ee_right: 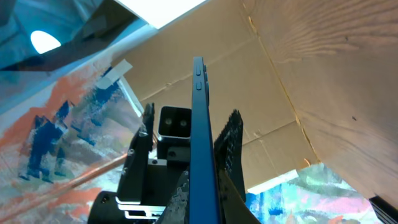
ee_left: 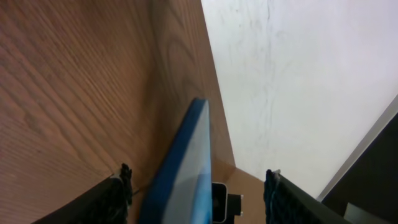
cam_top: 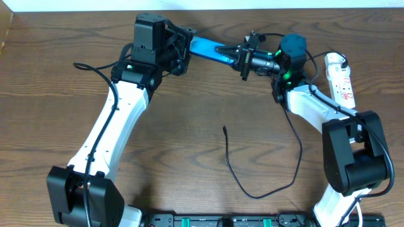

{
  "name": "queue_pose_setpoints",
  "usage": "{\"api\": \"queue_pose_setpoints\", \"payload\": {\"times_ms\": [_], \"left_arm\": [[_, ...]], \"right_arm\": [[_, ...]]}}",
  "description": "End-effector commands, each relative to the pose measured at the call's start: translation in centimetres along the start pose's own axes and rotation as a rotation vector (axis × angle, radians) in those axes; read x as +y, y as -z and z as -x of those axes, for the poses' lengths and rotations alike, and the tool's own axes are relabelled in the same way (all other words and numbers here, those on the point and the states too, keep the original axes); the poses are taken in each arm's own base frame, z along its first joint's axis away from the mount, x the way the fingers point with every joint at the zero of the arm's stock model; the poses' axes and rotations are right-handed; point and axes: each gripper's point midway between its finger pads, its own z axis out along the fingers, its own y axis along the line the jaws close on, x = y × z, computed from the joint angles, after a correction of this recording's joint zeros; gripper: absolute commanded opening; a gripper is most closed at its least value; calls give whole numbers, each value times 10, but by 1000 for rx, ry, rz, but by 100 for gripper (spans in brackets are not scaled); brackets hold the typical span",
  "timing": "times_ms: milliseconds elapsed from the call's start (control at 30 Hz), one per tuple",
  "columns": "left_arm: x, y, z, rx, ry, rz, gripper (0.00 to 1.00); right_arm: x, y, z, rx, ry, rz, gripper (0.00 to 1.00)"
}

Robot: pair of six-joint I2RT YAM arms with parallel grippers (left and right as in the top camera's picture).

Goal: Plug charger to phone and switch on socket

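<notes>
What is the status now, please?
Right gripper shut on phone. Left gripper open around its other end. Charger loose on table, unplugged. Nothing seen in the way.

The phone (cam_top: 211, 49) is bright blue. The charger (cam_top: 227, 151) is black. The socket (cam_top: 341, 79), near the table's right edge, is white with red marks. The table (cam_top: 189, 113) is brown woodgrain, and the arms (cam_top: 107, 135) are white with black joints.

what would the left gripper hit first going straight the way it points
the phone, already between its open jaws; farther along, probably the right gripper clamped on its other end
</notes>
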Motion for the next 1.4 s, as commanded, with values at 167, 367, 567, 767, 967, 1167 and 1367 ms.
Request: {"api": "queue_pose_setpoints", "payload": {"times_ms": [167,367,567,767,967,1167,1367], "left_arm": [[-5,5,-3,-16,-26,-15,68],[-4,5,-1,-29,-26,-10,67],[-4,5,-1,-29,-26,-10,47],[-4,5,-1,-29,-26,-10,33],[-4,5,-1,-29,-26,-10,22],[-4,5,-1,-29,-26,-9,12],[-4,5,-1,-29,-26,-10,7]], "right_arm": [[15,-16,-22,32,56,39,2],[22,-19,-27,34,93,72,2],[21,-21,-29,39,94,70,2],[23,-21,-30,42,101,74,2],[24,-21,-31,46,108,79,1],[23,-21,-32,53,109,75,2],[22,-21,-33,59,113,72,2]]}}
